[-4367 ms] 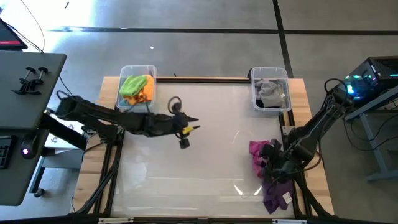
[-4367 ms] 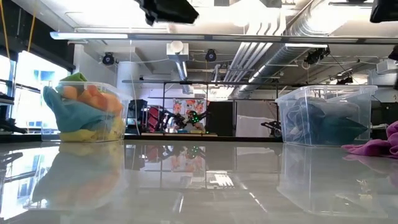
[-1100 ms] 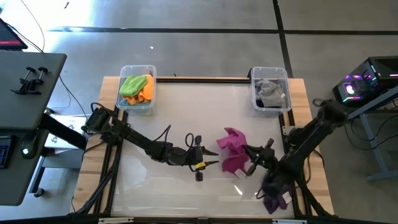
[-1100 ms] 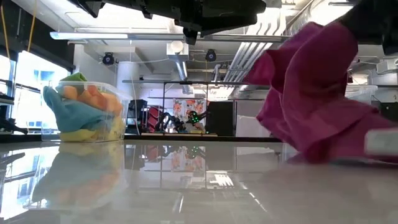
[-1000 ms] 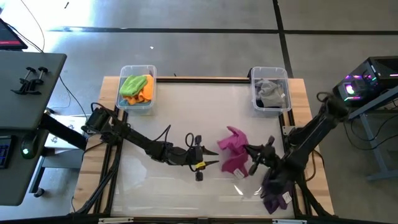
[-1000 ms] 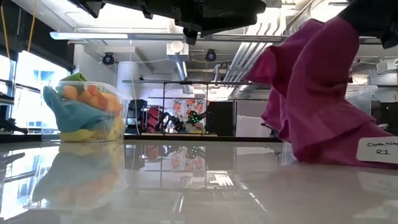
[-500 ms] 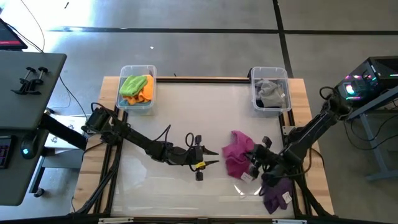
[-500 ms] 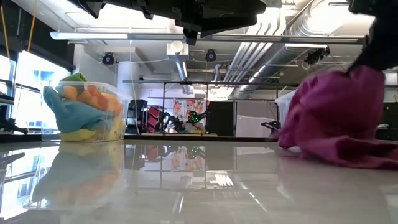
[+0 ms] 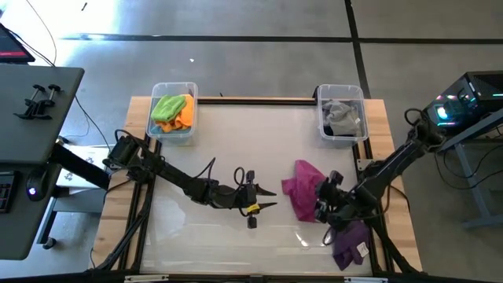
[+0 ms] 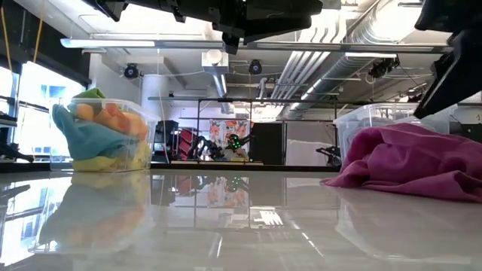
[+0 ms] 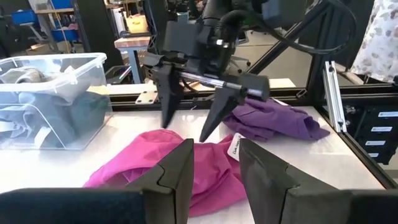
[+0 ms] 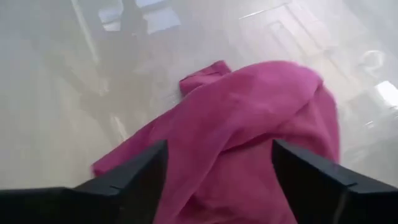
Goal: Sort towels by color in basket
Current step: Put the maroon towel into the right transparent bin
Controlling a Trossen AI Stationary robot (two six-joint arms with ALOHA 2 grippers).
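Right wrist view: right gripper [image 12: 217, 168] spread wide, empty, above magenta towel [image 12: 249, 124].

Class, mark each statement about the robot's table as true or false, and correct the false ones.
1. The magenta towel lies on the table. True.
2. The right gripper is clamped on it. False: its fingers are spread open above it.
3. The purple towel is in a bin. False: it lies on the table, near the right arm.
4. The left bin holds a lime green towel and an orange towel. True.
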